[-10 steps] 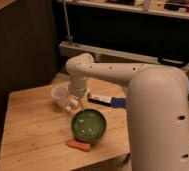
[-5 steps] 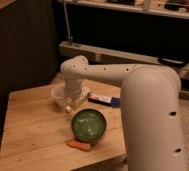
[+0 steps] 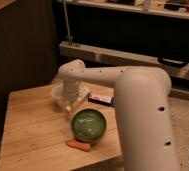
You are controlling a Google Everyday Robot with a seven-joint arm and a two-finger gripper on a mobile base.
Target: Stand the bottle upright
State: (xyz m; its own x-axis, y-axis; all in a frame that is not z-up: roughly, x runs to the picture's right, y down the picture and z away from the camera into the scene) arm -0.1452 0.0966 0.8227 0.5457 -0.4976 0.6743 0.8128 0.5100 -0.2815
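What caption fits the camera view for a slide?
Gripper lowered beside translucent cup, near green bowl on wooden table.

White bottle (image 3: pixel 69 105) apparently tilted, on table beneath gripper (image 3: pixel 72 100), beside green bowl

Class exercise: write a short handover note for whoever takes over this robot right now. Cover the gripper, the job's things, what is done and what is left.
Gripper: low over the far side of the wooden table, beside the plastic cup, hidden by the arm.
Bottle: only a white bit shows by the gripper; pose unclear.
Nearby: green bowl, carrot, flat box.
Done: arm has reached in.
Left: confirm the bottle stands upright.
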